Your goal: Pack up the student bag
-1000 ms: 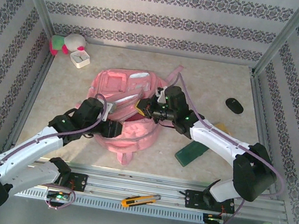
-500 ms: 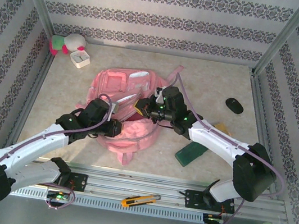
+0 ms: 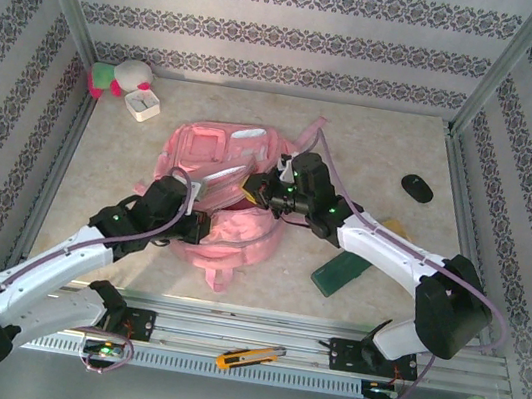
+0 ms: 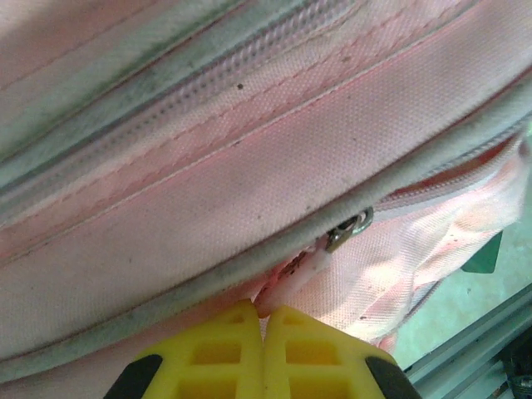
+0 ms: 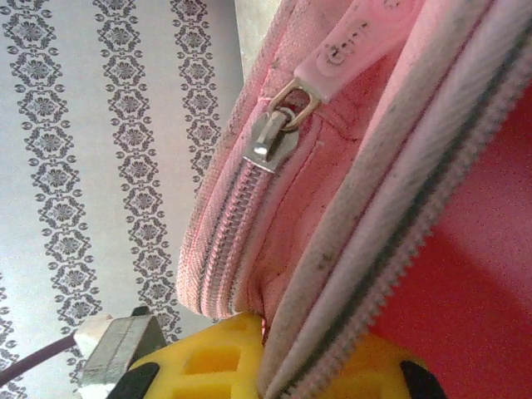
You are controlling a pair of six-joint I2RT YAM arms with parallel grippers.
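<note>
Top view: pink backpack (image 3: 224, 147) lies flat at ctr of table (image 3: 376, 146), straps trailing toward the far edge, both arms meeting over its near half.

L pincer (image 3: 205, 229) is at the backpack's near-left edge. Wrist view: yellow fingers (image 4: 208, 353) pressed together, pinching the pale pink zip pull (image 4: 295, 268) that hangs from a metal slider (image 4: 349, 224) under the grey-piped seam.

R pincer (image 3: 250, 190) is at the mouth of the backpack, w/ red lining visible beside it. Wrist view: fingers (image 5: 204, 362) clamped on the zippered rim of the opening. A second slider (image 5: 268, 141) w/ rubbery pink tab (image 5: 357, 41) sits just above on the neighbouring zip.

Also on table: plush toy (image 3: 123, 79) and white box (image 3: 144, 102) at far-left corner, black oval item (image 3: 417, 188) at right, green case (image 3: 339, 272) near R arm. Yellow utility knife (image 3: 249, 358) rests on the front rail.
</note>
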